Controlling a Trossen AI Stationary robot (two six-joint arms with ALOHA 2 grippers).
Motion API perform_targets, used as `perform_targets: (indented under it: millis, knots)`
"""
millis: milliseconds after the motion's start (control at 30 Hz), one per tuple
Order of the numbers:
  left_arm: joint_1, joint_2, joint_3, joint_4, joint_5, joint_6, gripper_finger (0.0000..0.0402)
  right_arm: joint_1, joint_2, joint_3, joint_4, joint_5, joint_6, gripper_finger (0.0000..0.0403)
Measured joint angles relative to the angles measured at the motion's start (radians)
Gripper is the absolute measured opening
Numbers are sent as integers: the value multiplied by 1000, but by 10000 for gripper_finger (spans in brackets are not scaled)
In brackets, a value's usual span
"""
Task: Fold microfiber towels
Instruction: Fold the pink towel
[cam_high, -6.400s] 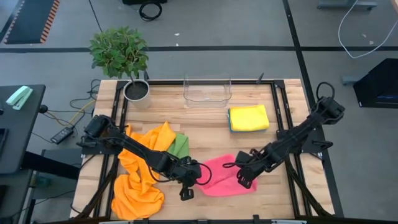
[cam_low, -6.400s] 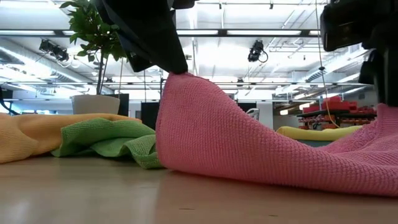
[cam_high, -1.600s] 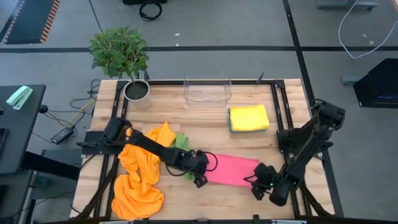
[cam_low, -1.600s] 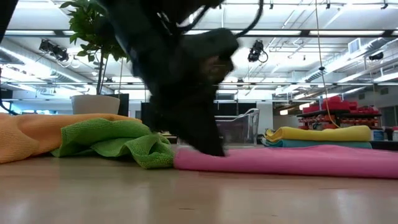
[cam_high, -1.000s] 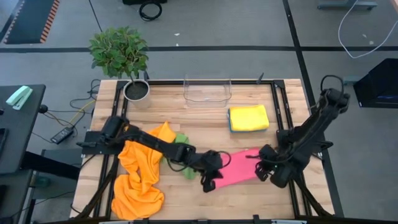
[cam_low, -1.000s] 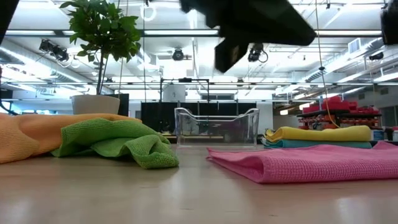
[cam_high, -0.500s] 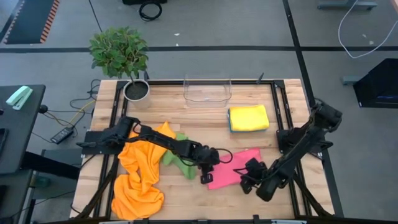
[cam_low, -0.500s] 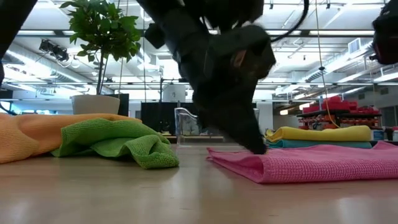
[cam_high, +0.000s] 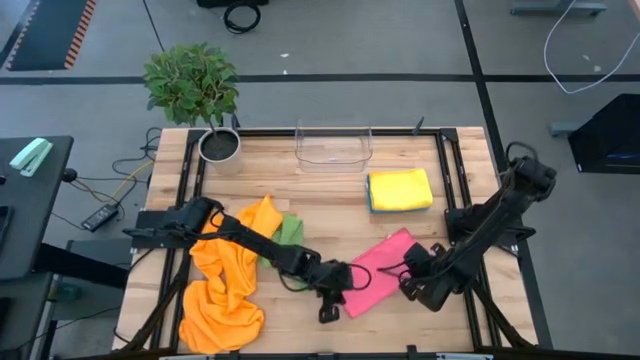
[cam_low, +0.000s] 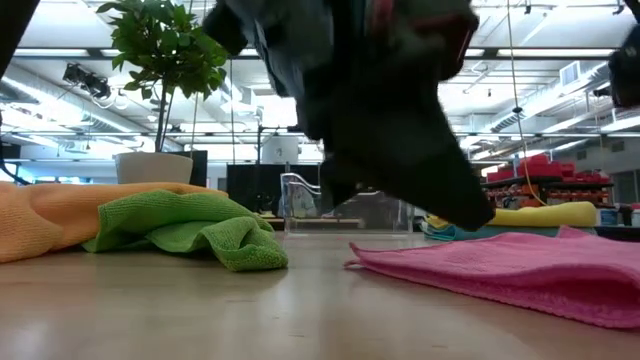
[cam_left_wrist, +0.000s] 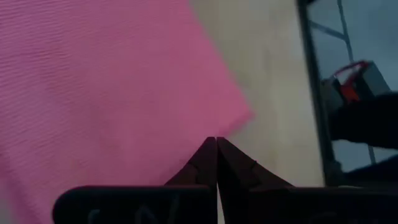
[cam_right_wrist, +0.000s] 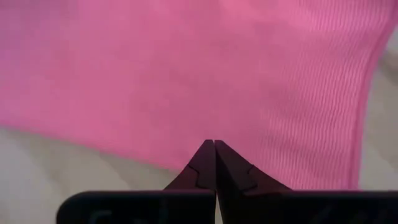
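I see a wood table (cam_high: 400, 175) carrying everything. Pink towel (cam_high: 375, 270) lies flat near my front edge, skewed. Orange towel (cam_high: 228, 280) heaped on the left, green towel (cam_high: 289, 234) touching it. Yellow towel (cam_high: 400, 188) folded on a blue one, back right. Clear bin (cam_high: 333, 146) at back edge, plant pot (cam_high: 220, 147) back left.

Ribbed matt microfiber on pink towel (cam_right_wrist: 186, 68); nubby green cloth (cam_low: 190, 225); pale smooth wood tabletop (cam_high: 330, 195); clear glossy plastic bin (cam_high: 333, 146).
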Motion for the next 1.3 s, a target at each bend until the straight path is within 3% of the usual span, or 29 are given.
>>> perform_targets:
  millis: [133, 233, 367, 533, 767, 933, 1133, 1300]
  knots:
    - [23, -17, 38, -1, -25, 38, 15, 0, -103, 0, 53, 54, -26, 3]
    - [44, -17, 66, -42, -31, 104, 7, 8, -112, 0, 177, 132, -32, 3]
    - [70, -17, 66, -102, -51, 168, 11, 13, -4, 1, 379, 208, -45, 3]
    - [99, -16, 65, -241, -64, 240, 11, -3, 193, 32, 628, 222, -77, 3]
    - [78, -11, 65, -258, -63, 239, 15, -36, 379, 205, 551, 151, -132, 3]
    - [20, 40, 65, -198, -64, 186, 6, -27, 437, 240, 537, 62, -134, 3]
    - [-45, 78, 66, -74, -63, 97, 20, 41, 407, 234, 477, -6, -66, 3]
    - [-70, 54, 87, 23, -60, 199, 14, 113, 308, 232, 404, -46, -78, 3]
